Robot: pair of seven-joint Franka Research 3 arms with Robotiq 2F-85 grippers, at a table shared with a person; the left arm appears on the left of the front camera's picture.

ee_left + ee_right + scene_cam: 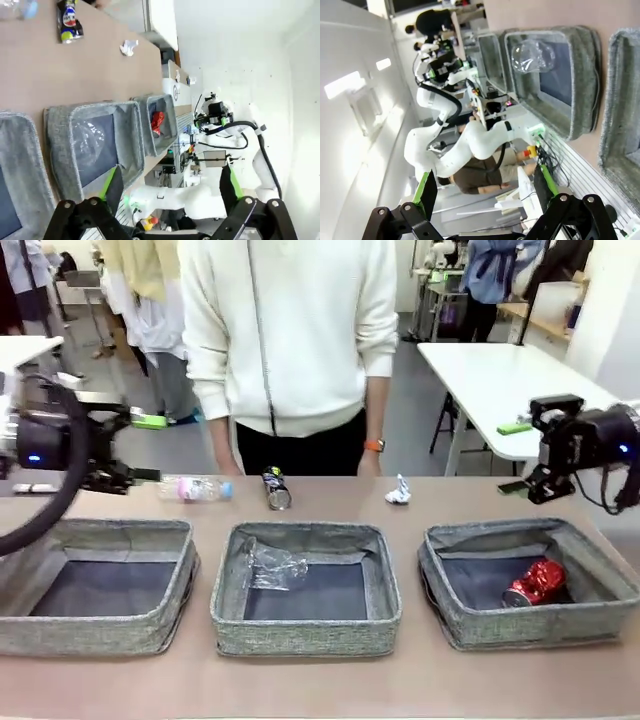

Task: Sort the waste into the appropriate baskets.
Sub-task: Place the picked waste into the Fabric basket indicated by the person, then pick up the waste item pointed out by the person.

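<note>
the left gripper (pixel 140 448) hovers over the table's far left edge, its green-padded fingers spread wide with nothing between them; its body runs off the picture's left side. the right gripper (pixel 517 457) hangs released too, jaws apart and bare, above the far right corner beyond the right basket (pixel 530 628). just beside the left gripper the clear bottle (pixel 195 488) lies on its side on the table (pixel 320 680), pink label around its middle, blue cap pointing toward the centre; in the left wrist view the frame's top corner cuts it off. near it the dark printed can (pixel 276 488) lies with its silvery end toward the robot, its print too small to read. well apart to the right sits the white paper wad (pixel 398 491), small and crumpled. all three lie in a row along the far edge, behind the baskets. the crumpled clear plastic (pixel 272 565) rests in the middle basket (pixel 305 635), toward its far left corner, hard to pick out against the grey weave. the crushed red can (pixel 535 582), glossy and dented, lies in the right basket. the left basket (pixel 95 635) shows its dark flat bottom. a person (pixel 290 340) in a white zip top stands at the far side, an orange wristband (pixel 374 445) on one wrist; both hands are visible at the table edge.
</note>
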